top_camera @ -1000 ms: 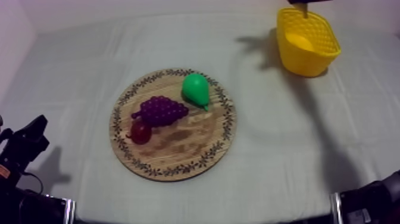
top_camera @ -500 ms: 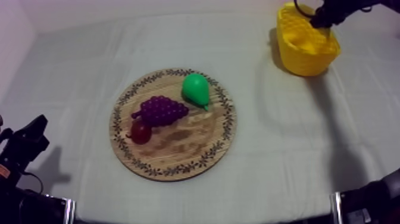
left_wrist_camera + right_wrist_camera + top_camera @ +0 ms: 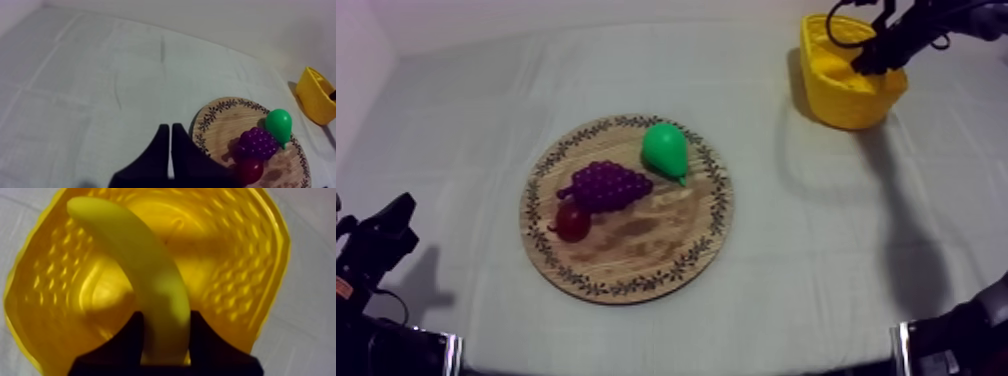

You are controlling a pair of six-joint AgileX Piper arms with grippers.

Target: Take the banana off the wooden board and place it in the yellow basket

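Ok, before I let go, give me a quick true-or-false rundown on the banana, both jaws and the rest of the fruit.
1. The banana lies on the board. False: the right jaws hold it over the basket.
2. The right jaws are shut on the banana. True.
3. The left jaws are open. False: they lie shut together, with nothing between them.
4. The pear, the grapes and the small red fruit sit on the board. True.
5. The basket stands on the left side of the table. False: it stands at the far right side.
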